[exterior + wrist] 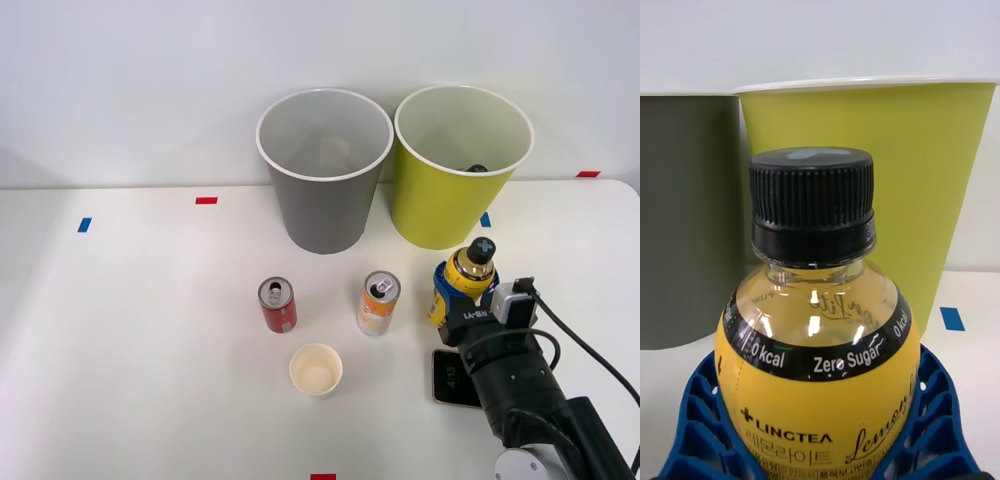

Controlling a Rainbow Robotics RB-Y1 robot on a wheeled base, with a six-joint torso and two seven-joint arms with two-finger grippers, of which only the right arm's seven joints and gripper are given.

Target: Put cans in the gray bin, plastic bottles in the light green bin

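The yellow-labelled plastic bottle (466, 283) with a black cap stands upright right of the cans, in front of the light green bin (440, 205). My right gripper (452, 305) is shut on it, one blue finger (696, 424) hugging each side of the bottle (816, 360). In the wrist view the light green bin (940, 165) rises just behind the cap, with the gray bin (685, 217) beside it. A dark item (477, 169) peeks over the green bin's inner rim. The red can (278, 305) and the orange-and-white can (378, 303) stand upright before the gray bin (322, 200).
A cream paper cup (316, 369) stands open near the front, just below the two cans. A black flat device (452, 378) lies under my arm. Small tape marks (206, 200) dot the white table (130, 340). A wall stands close behind the bins.
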